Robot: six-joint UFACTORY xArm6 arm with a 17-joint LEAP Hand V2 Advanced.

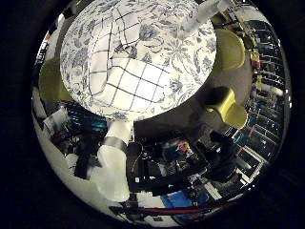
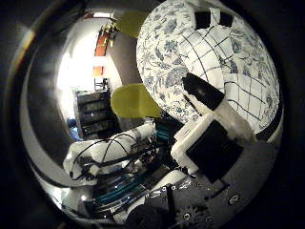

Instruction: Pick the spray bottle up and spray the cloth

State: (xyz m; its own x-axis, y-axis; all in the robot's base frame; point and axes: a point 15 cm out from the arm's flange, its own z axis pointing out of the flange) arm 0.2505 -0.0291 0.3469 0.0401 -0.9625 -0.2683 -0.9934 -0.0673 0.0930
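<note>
A round table with a blue floral tablecloth (image 1: 181, 57) lies well below my palm. A white cloth with a dark grid (image 1: 129, 72) is spread on its middle; it also shows in the right thumb side palm view (image 2: 233, 67). One of my white fingers shows over the table's edge, away from the cloth. My hand (image 1: 114, 167) is high above the table, away from the cloth. Its white and black fingers (image 2: 214, 114) reach out relaxed and hold nothing.
Yellow chairs (image 1: 231, 50) (image 1: 229, 110) (image 2: 133, 99) stand around the table. Two small dark items (image 2: 202, 19) sit on the table's edge. A dark shelf unit (image 2: 93, 113) and a bright window lie beyond, with the robot's arm and base (image 2: 105, 153) beside the table.
</note>
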